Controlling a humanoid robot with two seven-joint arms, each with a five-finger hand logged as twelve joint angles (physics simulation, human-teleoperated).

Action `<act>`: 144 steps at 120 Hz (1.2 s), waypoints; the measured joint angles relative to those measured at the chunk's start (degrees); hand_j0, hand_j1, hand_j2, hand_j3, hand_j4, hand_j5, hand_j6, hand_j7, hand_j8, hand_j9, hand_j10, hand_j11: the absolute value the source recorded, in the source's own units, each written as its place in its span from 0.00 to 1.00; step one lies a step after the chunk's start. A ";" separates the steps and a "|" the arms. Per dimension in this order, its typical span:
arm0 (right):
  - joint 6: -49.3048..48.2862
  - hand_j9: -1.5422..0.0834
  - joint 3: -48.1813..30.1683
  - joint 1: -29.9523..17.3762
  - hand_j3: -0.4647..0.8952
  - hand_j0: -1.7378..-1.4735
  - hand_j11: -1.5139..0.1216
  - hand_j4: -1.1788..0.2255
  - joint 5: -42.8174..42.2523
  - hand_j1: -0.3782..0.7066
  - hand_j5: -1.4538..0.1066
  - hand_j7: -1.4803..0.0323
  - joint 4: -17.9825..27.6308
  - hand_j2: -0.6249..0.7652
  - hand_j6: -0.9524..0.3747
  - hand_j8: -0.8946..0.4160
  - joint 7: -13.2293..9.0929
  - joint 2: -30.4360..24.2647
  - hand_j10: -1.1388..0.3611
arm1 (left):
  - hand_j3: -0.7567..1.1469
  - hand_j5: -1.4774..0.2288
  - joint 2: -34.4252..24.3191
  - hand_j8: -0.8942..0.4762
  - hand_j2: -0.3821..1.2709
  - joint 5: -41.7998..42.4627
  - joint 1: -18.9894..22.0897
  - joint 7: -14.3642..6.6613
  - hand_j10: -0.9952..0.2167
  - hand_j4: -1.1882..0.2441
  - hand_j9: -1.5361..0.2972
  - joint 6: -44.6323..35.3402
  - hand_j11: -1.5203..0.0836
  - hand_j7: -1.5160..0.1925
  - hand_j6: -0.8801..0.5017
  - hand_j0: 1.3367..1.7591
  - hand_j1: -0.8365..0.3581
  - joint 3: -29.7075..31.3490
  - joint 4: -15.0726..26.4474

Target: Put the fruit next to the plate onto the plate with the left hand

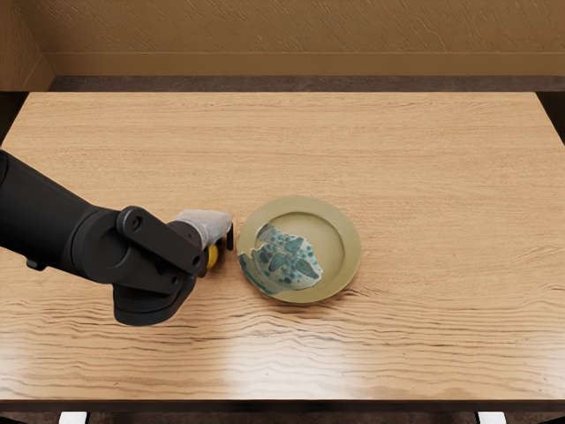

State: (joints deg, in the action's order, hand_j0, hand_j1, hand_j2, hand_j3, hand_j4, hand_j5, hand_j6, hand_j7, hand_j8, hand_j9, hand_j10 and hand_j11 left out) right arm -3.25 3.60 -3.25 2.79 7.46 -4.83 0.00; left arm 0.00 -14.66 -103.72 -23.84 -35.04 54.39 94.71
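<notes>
Fruit (213, 256), a yellow sliver left of centre, lies just beside the plate (342, 231) under the left hand (205, 228); grip cannot be told. Likely the grasp step; next, lift it over the rim.

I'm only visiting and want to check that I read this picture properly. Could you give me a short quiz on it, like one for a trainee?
1. True or false: the yellow fruit already lies on the plate.
2. Which arm shows in the picture? A) the left arm, coming in from the left edge; B) the right arm, from the right edge; C) both arms.
3. Fill in: in the picture, the left hand is just to the ____ of the plate.

Key:
1. False. The fruit is beside the plate's left rim, mostly hidden by the hand.
2. A.
3. left.
</notes>
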 joint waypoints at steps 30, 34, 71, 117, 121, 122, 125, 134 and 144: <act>0.00 0.93 0.00 0.00 0.34 0.30 0.91 0.82 0.02 0.05 0.91 0.96 -0.01 0.45 0.70 0.66 0.00 0.00 0.74 | 0.40 0.45 0.00 0.33 0.34 -0.49 0.00 0.27 0.37 0.50 0.43 0.17 0.49 0.31 0.47 0.76 0.46 0.28 0.09; 0.00 0.93 0.00 0.00 0.34 0.30 0.91 0.82 0.01 0.05 0.91 0.96 -0.01 0.45 0.70 0.66 0.00 0.00 0.74 | 0.40 0.44 0.00 0.33 0.35 -0.59 0.00 0.33 0.36 0.51 0.43 0.20 0.49 0.31 0.47 0.76 0.45 0.34 0.09; 0.00 0.93 0.00 0.00 0.34 0.30 0.91 0.82 0.01 0.05 0.91 0.96 0.00 0.45 0.70 0.66 0.00 0.00 0.74 | 0.40 0.38 0.00 0.39 0.41 -0.47 0.09 0.58 0.37 0.56 0.37 0.22 0.40 0.27 0.51 0.76 0.40 0.51 0.20; 0.00 0.93 0.00 0.00 0.34 0.30 0.91 0.82 0.01 0.05 0.91 0.96 0.00 0.45 0.70 0.66 0.00 0.00 0.74 | 0.43 0.29 0.01 0.50 0.54 0.99 0.08 0.85 0.43 0.65 0.28 0.16 0.26 0.20 0.60 0.76 0.25 0.41 0.61; 0.00 0.93 0.00 0.00 0.34 0.30 0.91 0.82 0.01 0.05 0.91 0.96 -0.01 0.45 0.70 0.66 0.00 0.00 0.74 | 0.43 0.29 0.01 0.51 0.56 1.23 0.08 0.91 0.44 0.66 0.27 0.17 0.25 0.20 0.61 0.75 0.24 0.40 0.64; 0.00 0.93 0.00 0.00 0.34 0.30 0.91 0.82 0.01 0.05 0.91 0.96 0.00 0.45 0.70 0.66 0.00 0.00 0.74 | 0.43 0.28 0.00 0.51 0.56 1.29 0.08 0.93 0.44 0.66 0.27 0.17 0.25 0.19 0.61 0.75 0.24 0.40 0.65; 0.00 0.93 0.00 0.00 0.34 0.30 0.91 0.82 0.02 0.05 0.91 0.96 0.00 0.45 0.70 0.66 0.00 0.00 0.74 | 0.42 0.28 0.01 0.52 0.56 1.39 0.08 0.96 0.45 0.67 0.26 0.18 0.24 0.19 0.62 0.75 0.23 0.39 0.66; 0.00 0.93 0.00 -0.01 0.34 0.30 0.91 0.82 0.01 0.05 0.91 0.96 -0.02 0.45 0.70 0.66 0.00 0.00 0.74 | 0.41 0.27 0.00 0.54 0.57 1.67 0.08 1.05 0.46 0.68 0.25 0.18 0.23 0.18 0.64 0.75 0.22 0.37 0.71; 0.00 0.93 0.00 0.00 0.34 0.30 0.91 0.82 0.01 0.05 0.91 0.96 0.00 0.45 0.70 0.66 0.00 0.00 0.74 | 0.41 0.26 0.00 0.55 0.57 1.83 0.08 1.07 0.47 0.69 0.24 0.16 0.22 0.17 0.64 0.76 0.22 0.34 0.76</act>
State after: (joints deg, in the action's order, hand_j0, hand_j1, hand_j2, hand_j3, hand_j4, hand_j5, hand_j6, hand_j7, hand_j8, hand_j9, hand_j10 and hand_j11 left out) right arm -3.25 3.60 -3.25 2.80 7.46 -4.83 0.00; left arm 0.01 -12.82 -103.63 -22.76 -34.89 54.73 95.46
